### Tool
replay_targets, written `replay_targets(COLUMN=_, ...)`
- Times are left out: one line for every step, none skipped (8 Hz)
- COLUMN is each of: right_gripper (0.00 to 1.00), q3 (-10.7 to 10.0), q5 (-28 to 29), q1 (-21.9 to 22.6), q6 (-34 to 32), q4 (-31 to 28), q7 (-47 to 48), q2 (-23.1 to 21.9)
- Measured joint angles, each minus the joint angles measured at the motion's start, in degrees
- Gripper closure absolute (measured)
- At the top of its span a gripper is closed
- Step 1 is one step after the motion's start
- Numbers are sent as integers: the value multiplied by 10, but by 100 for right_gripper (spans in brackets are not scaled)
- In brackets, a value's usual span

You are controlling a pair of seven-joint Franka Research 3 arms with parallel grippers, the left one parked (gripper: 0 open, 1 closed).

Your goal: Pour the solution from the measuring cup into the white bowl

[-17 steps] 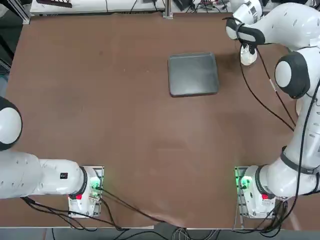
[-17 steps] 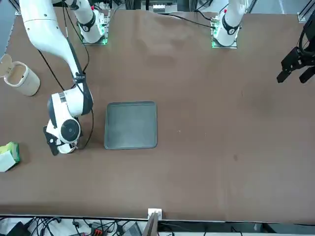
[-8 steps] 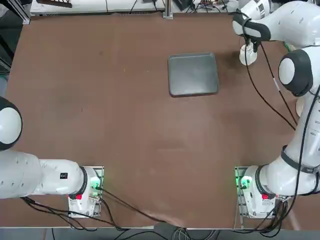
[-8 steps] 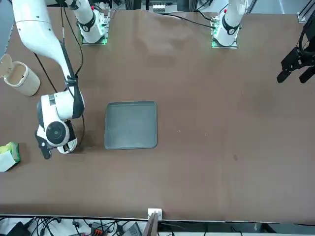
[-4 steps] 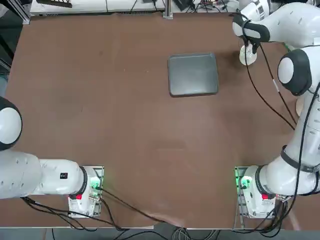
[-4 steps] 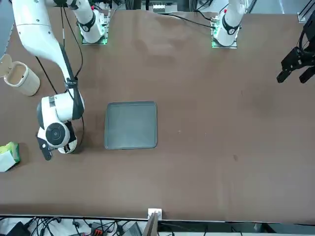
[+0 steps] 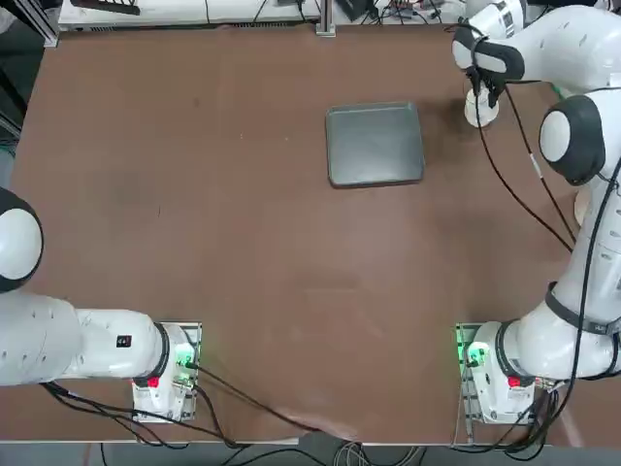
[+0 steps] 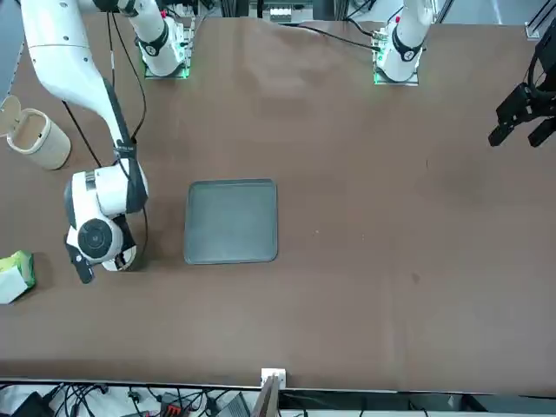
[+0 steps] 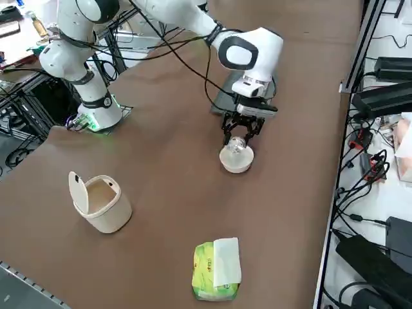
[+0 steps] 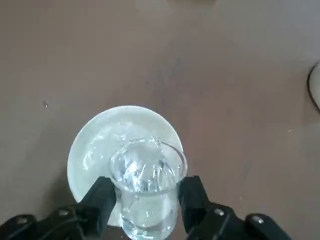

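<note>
The measuring cup (image 10: 147, 185), small and clear with a glinting rim, sits between the fingers of my right gripper (image 10: 147, 202), which is shut on it. It hangs just above the white bowl (image 10: 92, 150), with its rim over the bowl's pale inside, where wet glints show. From the right side, the gripper (image 9: 241, 131) points down, the cup (image 9: 237, 145) sits right over the bowl (image 9: 235, 162). From overhead, my wrist hides most of the bowl (image 7: 478, 112) at the far right of the table.
A grey tray (image 7: 375, 144) lies just left of the bowl. A large white bin with an open lid and a green-yellow lump (image 9: 215, 270) stand further out toward the table's right edge. Cables and boxes (image 9: 386, 96) line the far edge.
Over the first second my right hand shifted slightly farther out and to the right above the bowl, cup still gripped. In the last half second it has hardly moved.
</note>
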Motion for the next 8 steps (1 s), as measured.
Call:
replay_targets(right_gripper=27, q3=0, q5=3, q1=-2, q6=0, q4=0, q7=-5, q2=0)
replay_targets(right_gripper=27, q3=0, q5=12, q1=-4, q6=0, q4=0, q7=-13, q2=0)
replay_targets(right_gripper=27, q3=0, q5=26, q1=-6, q6=0, q4=0, q7=-25, q2=0)
replay_targets(right_gripper=27, q3=0, q5=38, q1=-9, q6=1, q4=0, q7=-35, q2=0)
replay_targets(right_gripper=27, q3=0, q5=42, q1=-11, q6=2, q4=0, q7=-42, q2=0)
replay_targets(right_gripper=27, q3=0, q5=44, q1=-14, q6=3, q4=0, q7=-51, q2=0)
replay_targets(right_gripper=27, q3=0, q5=48, q1=-16, q6=4, q4=0, q7=-60, q2=0)
replay_targets(right_gripper=27, q3=0, q5=52, q1=-19, q6=5, q4=0, q7=-68, q2=0)
